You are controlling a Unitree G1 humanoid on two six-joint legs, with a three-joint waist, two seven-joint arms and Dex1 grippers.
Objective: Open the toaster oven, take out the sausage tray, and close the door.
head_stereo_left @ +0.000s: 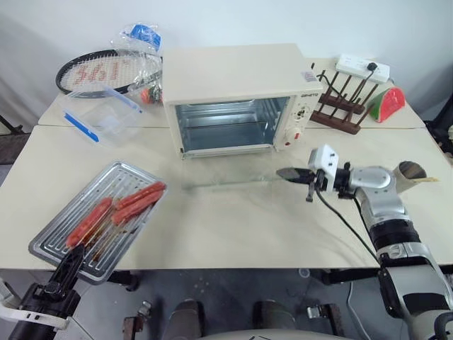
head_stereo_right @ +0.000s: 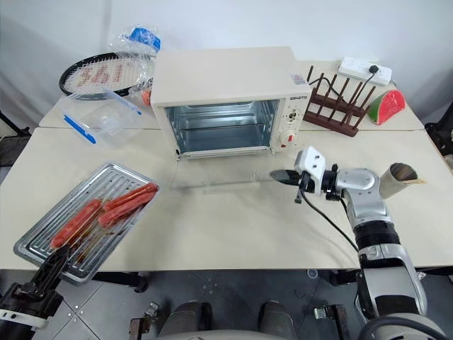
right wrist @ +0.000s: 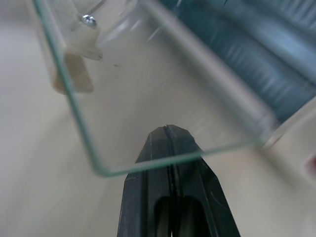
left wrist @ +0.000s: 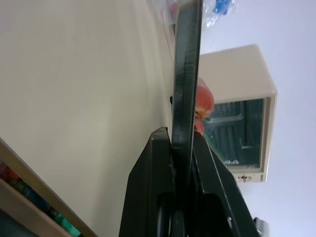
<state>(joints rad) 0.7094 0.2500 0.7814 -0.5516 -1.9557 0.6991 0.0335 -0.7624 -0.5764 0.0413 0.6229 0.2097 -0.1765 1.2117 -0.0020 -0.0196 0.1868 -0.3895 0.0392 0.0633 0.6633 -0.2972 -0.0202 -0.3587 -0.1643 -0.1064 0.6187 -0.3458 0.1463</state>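
silvery ridged sausage tray (head_stereo_left: 99, 219), three reddish sausages, left tool (head_stereo_left: 73, 261) clamping its edge

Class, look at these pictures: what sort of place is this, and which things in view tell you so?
Probably a test or lab space staged as a kitchen, not a real one. A toaster oven and sausage tray sit on plain pushed-together tables, beside oddments such as a racket and a power strip.
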